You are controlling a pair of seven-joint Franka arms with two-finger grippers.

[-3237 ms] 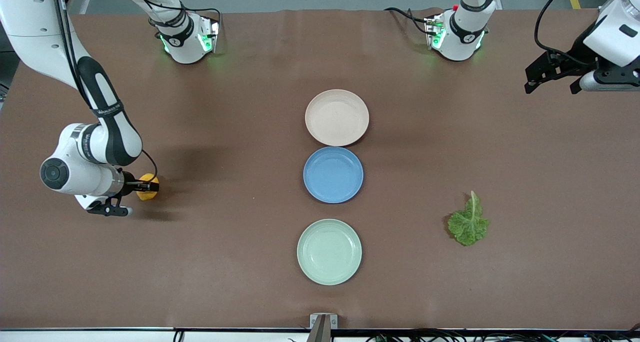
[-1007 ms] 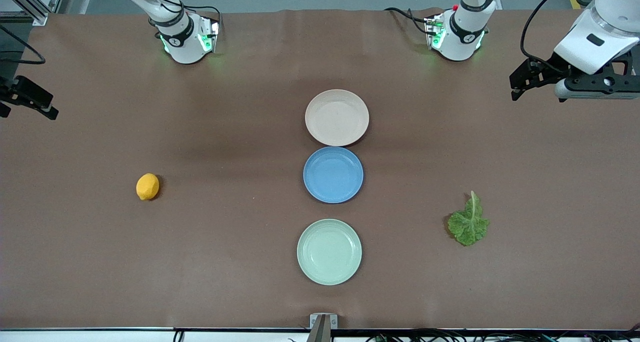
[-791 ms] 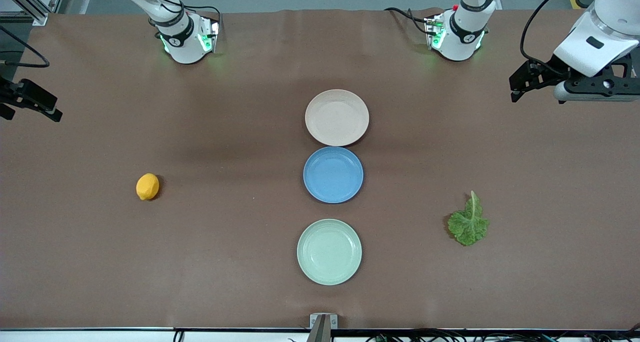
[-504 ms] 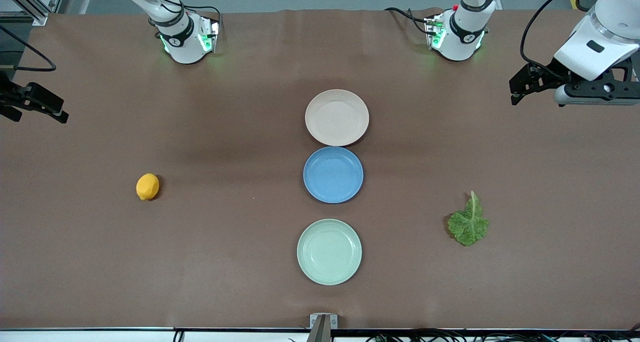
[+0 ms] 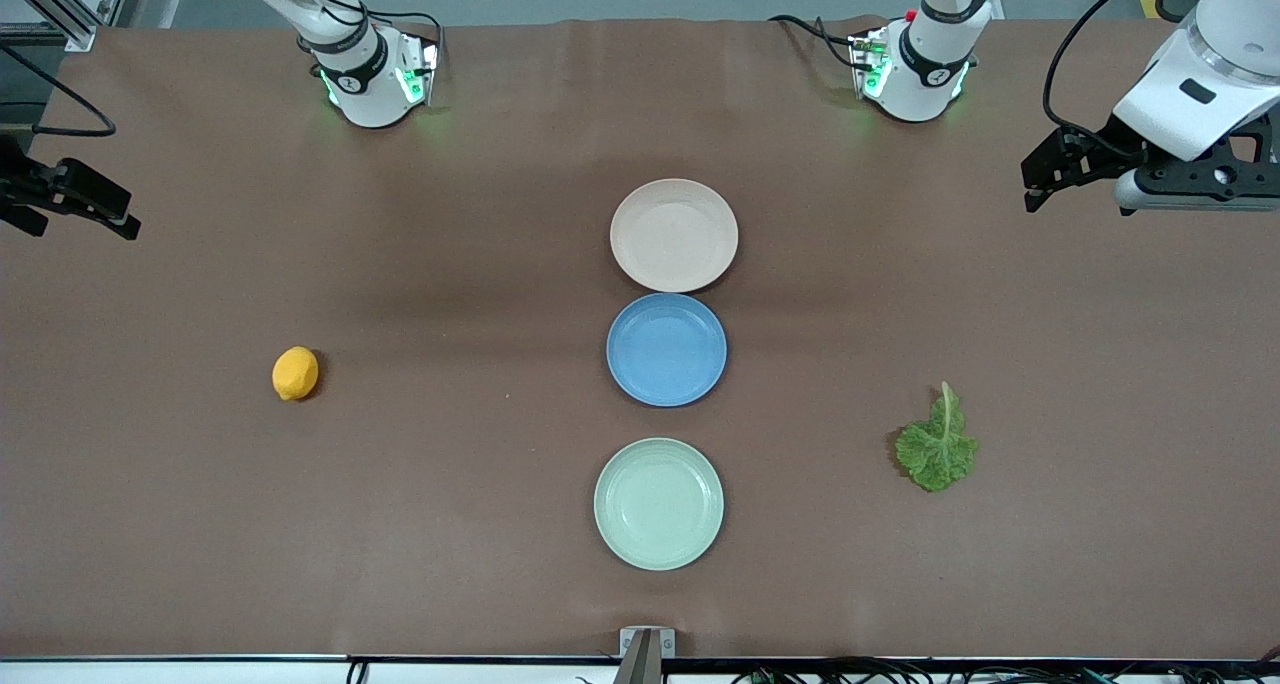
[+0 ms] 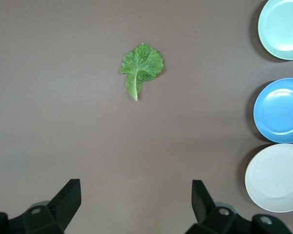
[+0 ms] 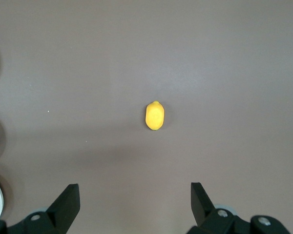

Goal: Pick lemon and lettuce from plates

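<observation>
The lemon (image 5: 295, 373) lies on the bare table toward the right arm's end; it also shows in the right wrist view (image 7: 155, 116). The lettuce (image 5: 937, 447) lies on the bare table toward the left arm's end, and in the left wrist view (image 6: 140, 67). The beige-pink plate (image 5: 673, 234) and the mint green plate (image 5: 658, 503) are both empty. My right gripper (image 5: 85, 226) (image 7: 135, 197) is open and empty, high over the table's edge, apart from the lemon. My left gripper (image 5: 1075, 196) is open and empty, high over its end of the table (image 6: 136, 195).
An empty blue plate (image 5: 666, 349) sits between the two task plates in a row down the table's middle. The arm bases (image 5: 375, 74) stand along the edge farthest from the front camera. A small bracket (image 5: 647, 644) sits at the nearest edge.
The right gripper has let go of the lemon and risen away to the table's edge, then edged slightly inward. The left gripper shifted slightly. Lemon, lettuce and plates have not moved.
</observation>
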